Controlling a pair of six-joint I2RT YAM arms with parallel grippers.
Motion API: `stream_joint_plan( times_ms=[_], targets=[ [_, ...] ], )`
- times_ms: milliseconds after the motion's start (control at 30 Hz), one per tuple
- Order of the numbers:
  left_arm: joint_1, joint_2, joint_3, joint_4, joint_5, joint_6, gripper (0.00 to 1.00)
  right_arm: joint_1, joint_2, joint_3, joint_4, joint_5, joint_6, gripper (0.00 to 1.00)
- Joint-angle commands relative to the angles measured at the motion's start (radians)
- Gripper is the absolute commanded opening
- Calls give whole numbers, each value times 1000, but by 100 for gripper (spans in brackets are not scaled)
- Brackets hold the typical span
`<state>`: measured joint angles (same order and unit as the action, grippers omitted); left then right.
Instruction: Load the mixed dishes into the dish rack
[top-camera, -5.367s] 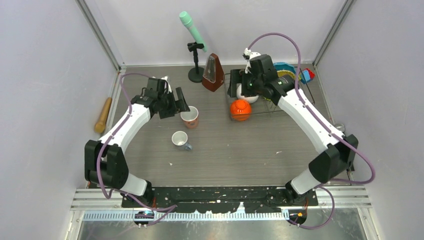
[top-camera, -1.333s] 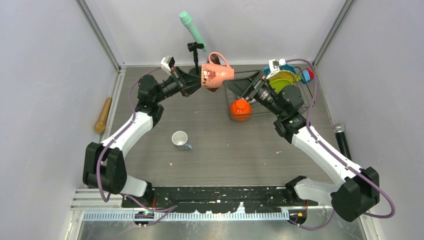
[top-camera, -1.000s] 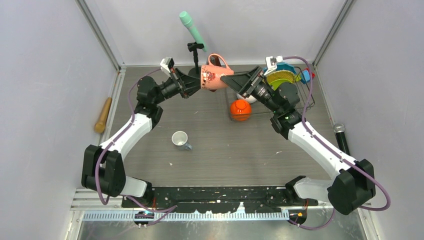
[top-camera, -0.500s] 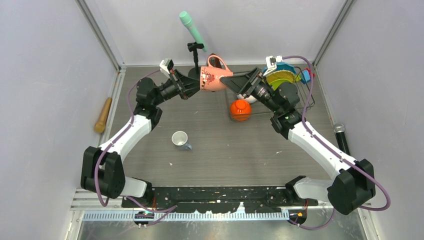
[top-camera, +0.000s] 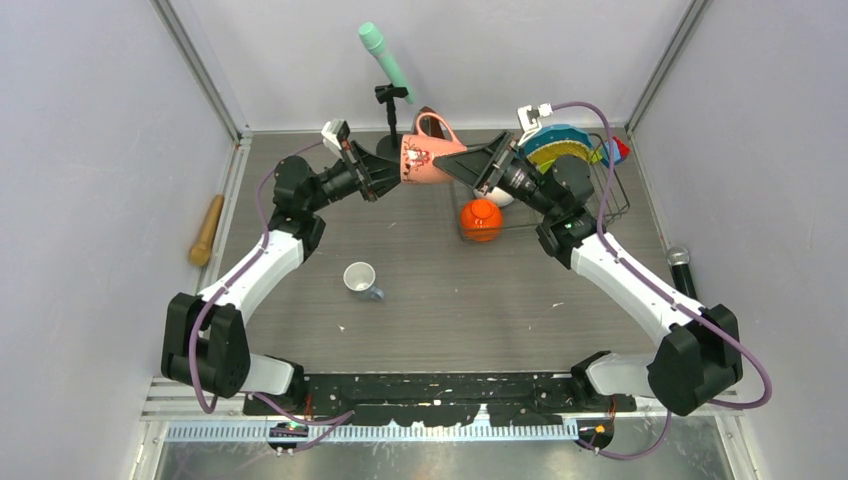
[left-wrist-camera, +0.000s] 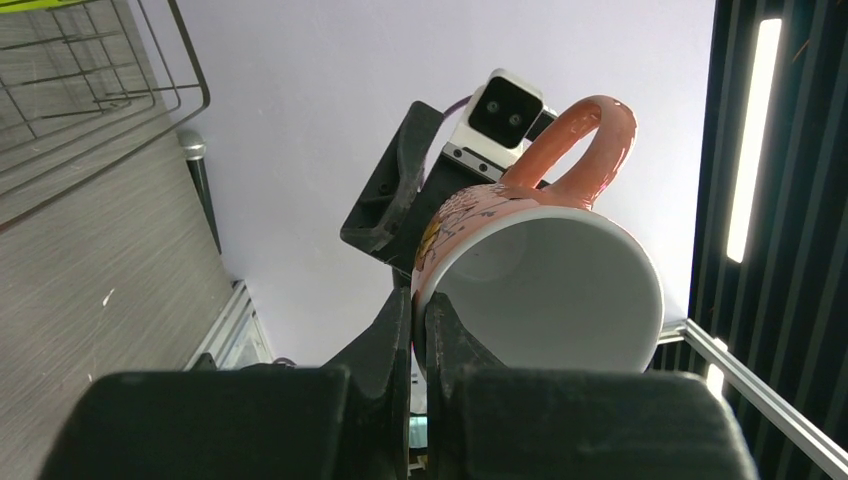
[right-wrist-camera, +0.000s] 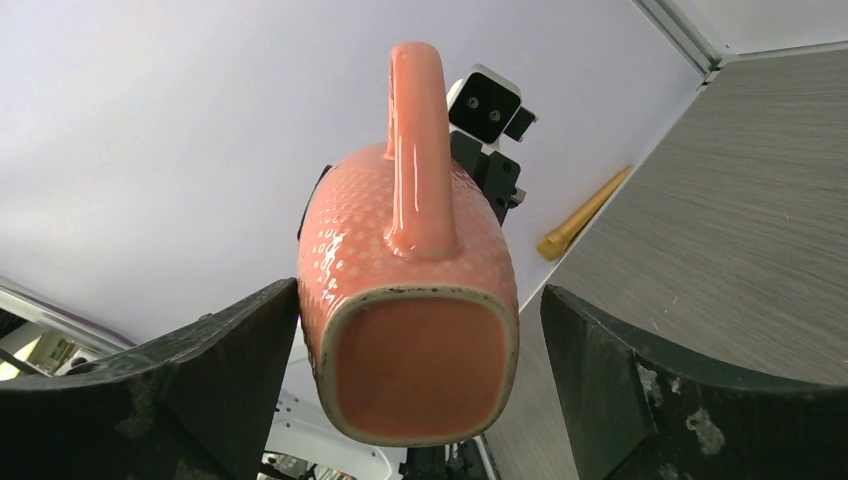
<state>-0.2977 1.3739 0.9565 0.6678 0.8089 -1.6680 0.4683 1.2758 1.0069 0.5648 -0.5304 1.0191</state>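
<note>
**Pinkish mug in mid-air between both arms: left clamped, right wide open**

Left gripper is pinched together on the mug's rim, one finger inside the mouth and one outside on the patterned wall. The mug is off the table, lying on its side with the handle up. Its mouth faces the left arm and its flat base faces the right arm. It hangs above the far middle of the table, just left of the dish rack.

Right gripper has its jaws spread apart, one on each side of the mug's base end. In the right wrist view there's a clear gap on one side. On the other side the finger is very near the mug wall, and I can't tell if it touches. It has no grip on the mug.

The rack sits at the far right. The teal plate and lime-green plate stand upright in it. The white bowl is mostly hidden behind the right arm. The orange bowl is upside down at the rack's near-left corner, and I can't tell if it's inside or just beside. The small mug, with a blue handle, stands on the table mouth up, well apart from the rack.

Also there: mint microphone on a stand at the back, rolling pin at the left wall, black microphone at the right
</note>
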Motion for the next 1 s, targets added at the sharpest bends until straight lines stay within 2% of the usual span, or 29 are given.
stream_joint_plan(
  times_ms=[0, 67, 167, 200, 233, 300, 367, 433, 500, 533, 600, 767, 867, 967],
  targets=[
    [-11, -27, 14, 102, 3, -6, 0, 0, 12, 41, 52, -25, 57, 93],
    [-11, -24, 13, 104, 0, 1, 0, 0, 13, 43, 46, -20, 62, 84],
    [-12, -21, 10, 104, -3, 9, 0, 0, 9, 50, 31, -28, 61, 57],
    [-12, -19, 8, 104, -3, 11, 0, -2, 6, 50, 21, -27, 57, 53],
    [-11, -17, 6, 105, -3, 13, 0, -2, -2, 49, 14, -20, 52, 41],
    [-11, -14, 3, 104, -6, 17, 0, -5, -23, 44, -19, 3, 33, 30],
    [-11, -12, -2, 101, -9, 22, 8, -10, -50, 31, -63, 42, 15, 28],
    [-12, -14, -2, 81, -9, 38, 24, -24, -85, 17, -121, 103, -4, 24],
    [-11, -23, -4, 18, -12, 75, 36, -35, -121, 14, -208, 171, -37, 16],
    [-11, -30, -4, -20, -18, 102, 41, -38, -144, 20, -243, 219, -45, 9],
    [-6, -50, -7, -119, -42, 160, 47, -44, -178, 35, -356, 301, -79, 2],
    [6, -126, 16, -479, -175, 402, 62, -46, -247, 71, -690, 620, -117, 0],
    [6, -165, 55, -689, -260, 550, 66, -48, -255, 119, -914, 800, -51, 0],
    [6, -194, 72, -793, -332, 622, 70, -47, -187, 226, -1119, 979, 26, 0]
  ],
)
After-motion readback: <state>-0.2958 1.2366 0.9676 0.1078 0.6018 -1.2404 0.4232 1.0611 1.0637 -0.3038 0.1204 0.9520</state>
